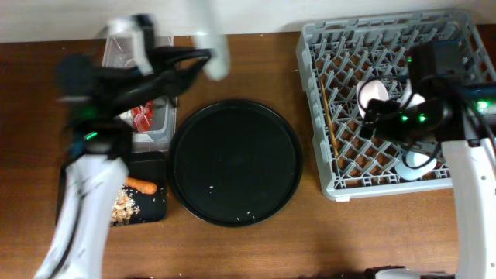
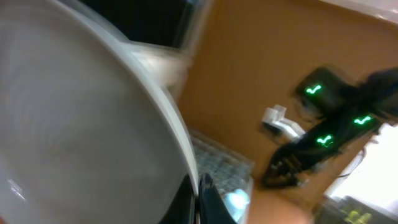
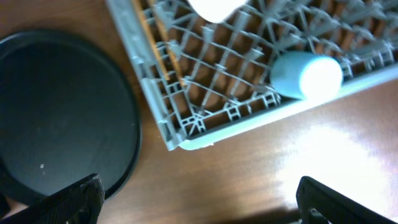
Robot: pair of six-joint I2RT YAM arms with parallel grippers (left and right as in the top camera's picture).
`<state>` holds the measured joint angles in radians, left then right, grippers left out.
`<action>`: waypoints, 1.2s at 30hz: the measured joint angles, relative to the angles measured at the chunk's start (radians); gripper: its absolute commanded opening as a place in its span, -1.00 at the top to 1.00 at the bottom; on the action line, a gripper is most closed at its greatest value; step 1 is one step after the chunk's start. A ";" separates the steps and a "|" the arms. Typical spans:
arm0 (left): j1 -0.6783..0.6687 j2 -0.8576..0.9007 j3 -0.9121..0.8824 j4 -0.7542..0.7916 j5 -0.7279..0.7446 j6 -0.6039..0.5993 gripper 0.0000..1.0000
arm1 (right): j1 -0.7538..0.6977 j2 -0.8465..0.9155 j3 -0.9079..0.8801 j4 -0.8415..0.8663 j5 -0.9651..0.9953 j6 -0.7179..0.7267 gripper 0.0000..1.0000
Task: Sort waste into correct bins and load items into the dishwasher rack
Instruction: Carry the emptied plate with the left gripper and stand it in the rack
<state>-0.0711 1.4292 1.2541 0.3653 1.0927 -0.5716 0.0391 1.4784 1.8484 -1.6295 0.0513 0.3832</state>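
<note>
My left gripper (image 1: 195, 59) is shut on the rim of the round pale grey-white dish (image 1: 214, 43) and holds it in the air, blurred, above the table's back left. In the left wrist view the dish (image 2: 74, 124) fills the left side, with the jaws (image 2: 200, 200) pinched on its edge. The dishwasher rack (image 1: 341, 167) stands at the right. In it lie the chopsticks (image 1: 331, 124) and the small cup (image 1: 416, 163), which also shows in the right wrist view (image 3: 306, 74). My right gripper (image 3: 205, 208) is open and empty above the rack's front left part.
The clear tub (image 1: 165, 128) at the left holds a red wrapper (image 1: 143, 116). The flat black tray (image 1: 155, 213) holds the carrot piece (image 1: 142, 185) and crumbs (image 1: 124, 205). A large round black tray (image 1: 236, 161) lies mid-table. A white round object (image 1: 374, 91) sits in the rack.
</note>
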 measured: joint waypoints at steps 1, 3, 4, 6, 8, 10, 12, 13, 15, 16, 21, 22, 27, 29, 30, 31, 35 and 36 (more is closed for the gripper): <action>-0.053 0.071 -0.006 0.116 -0.002 -0.092 1.00 | -0.032 0.000 0.000 -0.011 -0.001 0.010 -0.96; -0.143 0.255 -0.003 0.380 -0.017 -0.285 1.00 | -0.082 0.000 -0.001 -0.025 -0.001 0.021 -0.96; -0.175 0.324 -0.001 0.447 -0.024 -0.343 1.00 | -0.102 0.000 -0.001 -0.029 -0.002 0.024 -0.97; -0.248 0.476 0.024 0.510 -0.040 -0.453 1.00 | -0.143 0.000 -0.001 -0.037 -0.004 0.028 -0.96; -0.295 0.550 0.052 0.518 -0.055 -0.491 1.00 | -0.164 0.000 -0.001 -0.040 -0.004 0.029 -0.96; -0.364 0.612 0.090 0.523 -0.085 -0.515 1.00 | -0.171 0.000 -0.001 -0.041 -0.004 0.029 -0.97; -0.406 0.616 0.097 0.526 -0.090 -0.509 1.00 | -0.171 0.000 -0.001 -0.048 -0.004 0.026 -0.96; -0.416 0.616 0.106 0.530 -0.097 -0.505 1.00 | -0.171 0.000 -0.001 -0.054 -0.004 0.024 -0.96; -0.423 0.616 0.112 0.519 -0.109 -0.491 1.00 | -0.171 0.000 -0.001 -0.059 -0.004 0.024 -0.96; -0.428 0.616 0.115 0.484 -0.128 -0.481 1.00 | -0.171 0.000 -0.001 -0.060 -0.004 0.024 -0.96; -0.468 0.619 0.118 0.313 -0.242 -0.414 0.60 | -0.171 0.000 -0.001 -0.063 -0.004 0.023 -0.96; -0.471 0.619 0.118 0.311 -0.259 -0.388 0.45 | -0.171 0.000 -0.001 -0.063 -0.004 0.023 -0.96; -0.460 0.619 0.130 0.241 -0.286 -0.260 -0.98 | -0.171 0.000 -0.001 -0.063 -0.004 0.001 -0.96; -0.435 0.619 0.172 0.048 -0.274 -0.203 -0.98 | -0.171 -0.004 -0.001 -0.058 -0.004 -0.014 -0.96; -0.409 0.619 0.207 -0.081 -0.268 -0.159 -0.98 | -0.171 -0.015 -0.001 -0.041 -0.004 -0.021 -0.96; -0.383 0.617 0.247 -0.212 -0.261 -0.110 -0.98 | -0.171 -0.032 -0.001 -0.025 -0.006 -0.025 -0.96; -0.268 0.478 0.434 -0.929 -0.465 0.207 -0.98 | -0.171 -0.161 -0.002 0.039 -0.128 -0.106 -0.96; -0.261 0.421 0.474 -1.061 -0.555 0.259 -0.98 | -0.171 -0.183 -0.002 0.042 -0.179 -0.134 -0.96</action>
<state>-0.3317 1.8503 1.7283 -0.6952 0.5377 -0.3122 -0.1318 1.2957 1.8469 -1.5875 -0.1272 0.2497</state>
